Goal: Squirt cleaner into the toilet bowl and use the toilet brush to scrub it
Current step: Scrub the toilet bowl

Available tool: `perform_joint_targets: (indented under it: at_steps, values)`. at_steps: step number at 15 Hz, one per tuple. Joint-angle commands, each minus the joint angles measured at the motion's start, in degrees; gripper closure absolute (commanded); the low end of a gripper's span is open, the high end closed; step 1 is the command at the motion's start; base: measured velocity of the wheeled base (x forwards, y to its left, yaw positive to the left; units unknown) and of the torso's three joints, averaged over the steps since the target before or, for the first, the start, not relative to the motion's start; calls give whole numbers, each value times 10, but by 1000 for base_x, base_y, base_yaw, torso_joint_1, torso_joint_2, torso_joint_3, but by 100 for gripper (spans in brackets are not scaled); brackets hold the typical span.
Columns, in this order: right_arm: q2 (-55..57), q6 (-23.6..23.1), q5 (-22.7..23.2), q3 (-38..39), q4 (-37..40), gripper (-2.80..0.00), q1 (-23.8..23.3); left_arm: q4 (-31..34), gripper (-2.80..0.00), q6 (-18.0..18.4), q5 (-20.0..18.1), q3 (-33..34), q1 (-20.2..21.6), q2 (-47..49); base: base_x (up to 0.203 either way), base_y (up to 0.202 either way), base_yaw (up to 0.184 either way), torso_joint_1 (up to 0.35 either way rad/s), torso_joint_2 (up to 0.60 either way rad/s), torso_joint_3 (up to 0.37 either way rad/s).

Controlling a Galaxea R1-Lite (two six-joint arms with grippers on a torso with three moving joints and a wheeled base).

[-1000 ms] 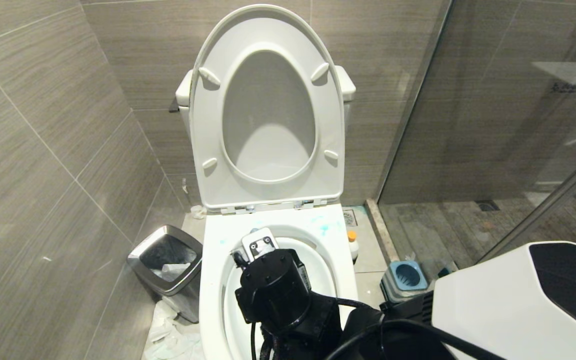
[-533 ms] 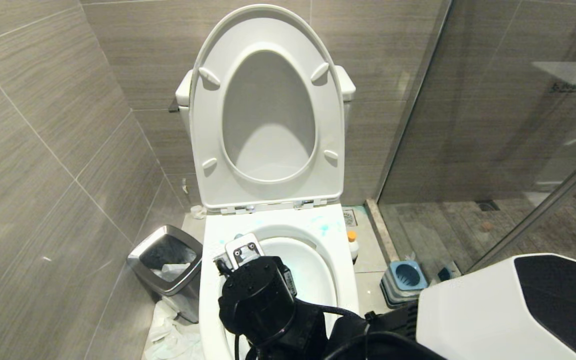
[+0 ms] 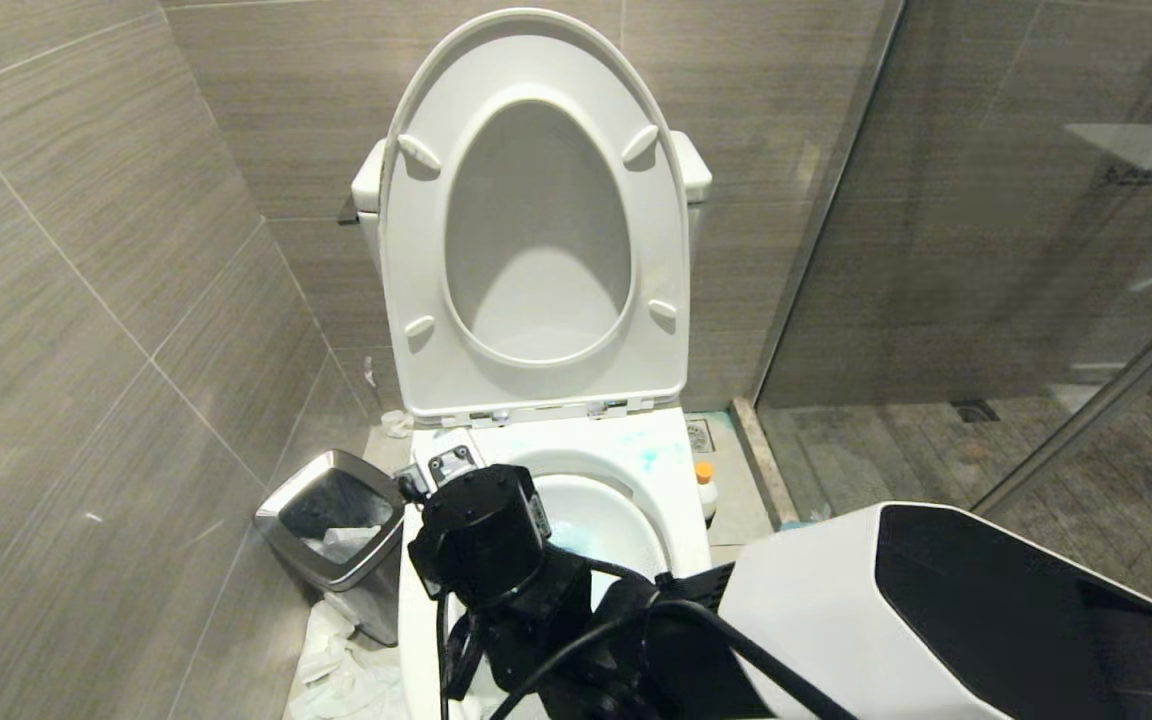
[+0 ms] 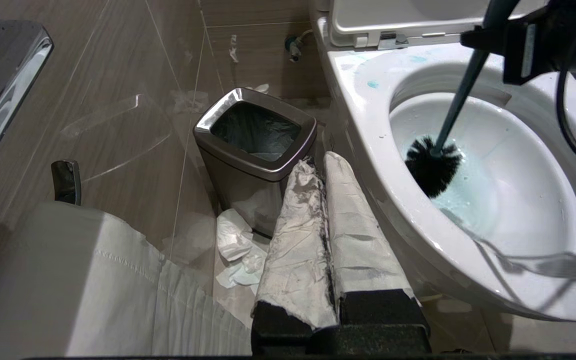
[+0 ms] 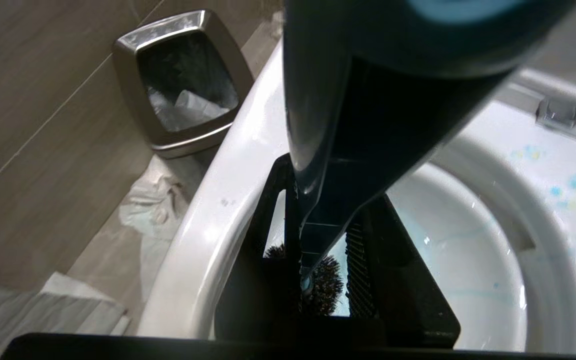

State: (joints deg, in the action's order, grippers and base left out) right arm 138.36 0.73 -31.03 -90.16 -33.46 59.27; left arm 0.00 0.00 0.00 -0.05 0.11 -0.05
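Right gripper (image 5: 318,280) is pinched on the slim handle of the toilet brush (image 4: 433,167), fingers closed around the shaft, and over the last second it has swung from the middle of the toilet bowl (image 3: 681,480) toward the bowl's 10 o'clock rim in the head view. The black bristle head sits low in the basin, in pale blue liquid against the wall on the waste-bin side, with the handle leaning up and back toward the hinge. That shift reads as a scrubbing stroke: the brush is being dragged around the inner wall, so the cleaner step looks done and the scrub is under way. Blue spots on the rim at about 1 o'clock, near the seat hinge, have not been wiped.

Outward from the bowl, the cleaner (image 3: 704,487) stands upright on the floor at 3 o'clock, just beside the toilet, orange cap on. The white forearm now covers the place at 4 o'clock where the blue brush holder showed a moment ago. At 9 o'clock stands the steel waste bin (image 3: 334,530), crumpled tissue around its foot.

Left gripper (image 4: 325,215) hangs parked between bin and toilet, padded fingers pressed together, holding nothing.
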Motion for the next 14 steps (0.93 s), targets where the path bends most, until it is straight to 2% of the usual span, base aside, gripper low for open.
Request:
perform_joint_targets:
  at_steps: [1,7,11,14]
  values:
    - [36,-20,5,-44,-3,0,-18,0,0,0,0,0,0,0,0,0,0,0,0,0]
    - [72,-43,6,-137,3,0,-61,0,0,0,0,0,0,0,0,0,0,0,0,0]
    - [64,-60,2,-134,10,0,-92,0,0,0,0,0,0,0,0,0,0,0,0,0]
    - [30,-60,2,-95,10,0,-104,0,0,0,0,0,1,0,0,0,0,0,0,0]
